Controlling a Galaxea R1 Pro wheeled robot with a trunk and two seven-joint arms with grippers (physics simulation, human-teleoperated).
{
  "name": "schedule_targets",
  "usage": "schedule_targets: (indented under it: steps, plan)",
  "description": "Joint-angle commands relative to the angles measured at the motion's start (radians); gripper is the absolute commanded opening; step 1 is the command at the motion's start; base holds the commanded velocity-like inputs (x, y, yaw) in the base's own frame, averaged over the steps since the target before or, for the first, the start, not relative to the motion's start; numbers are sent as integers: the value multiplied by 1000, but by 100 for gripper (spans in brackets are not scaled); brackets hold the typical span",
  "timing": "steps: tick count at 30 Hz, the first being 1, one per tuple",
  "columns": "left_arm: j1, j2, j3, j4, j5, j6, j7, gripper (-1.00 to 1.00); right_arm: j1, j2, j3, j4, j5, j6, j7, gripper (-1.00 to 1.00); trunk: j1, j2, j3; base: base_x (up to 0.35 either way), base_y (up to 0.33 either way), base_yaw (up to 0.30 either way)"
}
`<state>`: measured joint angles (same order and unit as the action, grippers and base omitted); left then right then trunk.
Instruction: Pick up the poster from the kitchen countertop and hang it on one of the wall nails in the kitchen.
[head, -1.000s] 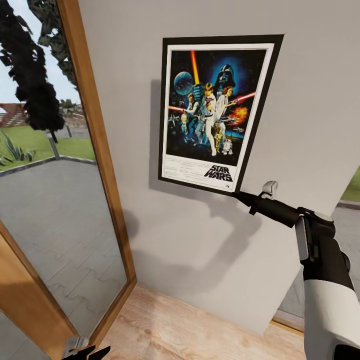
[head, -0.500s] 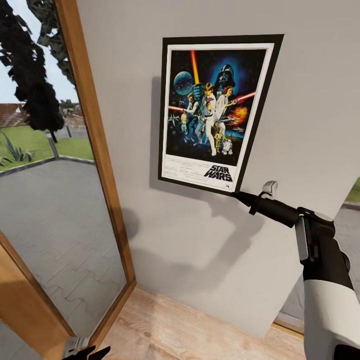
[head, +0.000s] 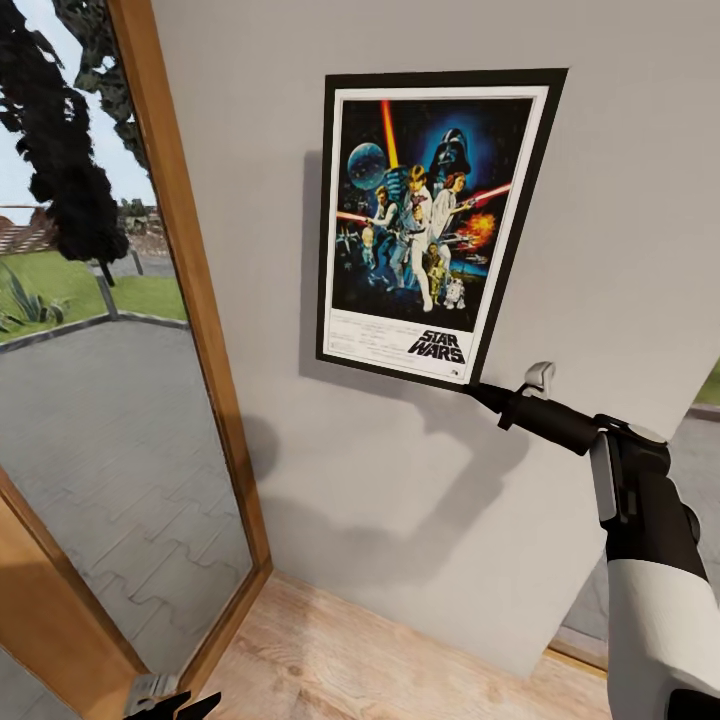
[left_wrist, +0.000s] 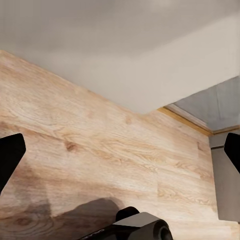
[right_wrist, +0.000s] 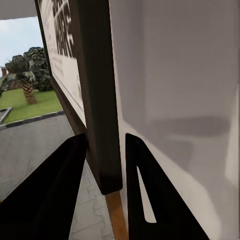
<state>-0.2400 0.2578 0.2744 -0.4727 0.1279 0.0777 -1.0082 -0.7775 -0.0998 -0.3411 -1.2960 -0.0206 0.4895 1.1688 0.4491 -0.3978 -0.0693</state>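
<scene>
Poster just off the wall, pinched at its lower corner

The poster (head: 432, 226) is held just off the grey wall (head: 620, 250) beside the window frame (head: 190, 300), the right gripper (head: 478, 391) clamping its lower right corner, fingers (right_wrist: 55, 200) pressing either side of the frame. The nail is hiding behind the poster. The left gripper (left_wrist: 120, 150) is hovering over the wood floor (left_wrist: 90, 155), fingers spread apart, their tips cut off at the picture's edges.

- The upright black-framed Star Wars poster (head: 435, 225) is held just off the plain grey wall (head: 620, 250).
- The tall wood-framed glass door (head: 110, 420) stands left of the poster.
- The black right gripper (head: 478, 391) pinches the poster's lower right corner.
- Pale wooden floor (head: 340, 660) lies below the poster.
</scene>
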Motion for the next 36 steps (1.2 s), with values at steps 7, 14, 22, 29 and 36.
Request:
schedule_targets:
  steps: [7, 14, 22, 29, 36]
  plan:
    - [-1, 0, 2, 0, 4, 8, -4, 100, -2, 0, -1, 0, -2, 9, 3, -100, 1, -2, -2, 112, 0, 0]
    - [-1, 0, 2, 0, 4, 8, -4, 100, -1, 0, -1, 0, -2, 9, 3, -100, 1, -2, -2, 11, 0, 0]
    - [-1, 0, 2, 1, 4, 8, -4, 100, -1, 0, -1, 1, -2, 9, 3, -100, 1, -2, -2, 92, 0, 0]
    - [-1, 0, 2, 2, 4, 8, -4, 100, -1, 0, -1, 1, -2, 9, 3, -100, 1, -2, -2, 14, 0, 0]
    - [-1, -31, 2, 1, 3, 8, 1, 100, 1, -5, 10, -12, -34, 42, -23, -100, 1, -2, -2, 0, 0, 0]
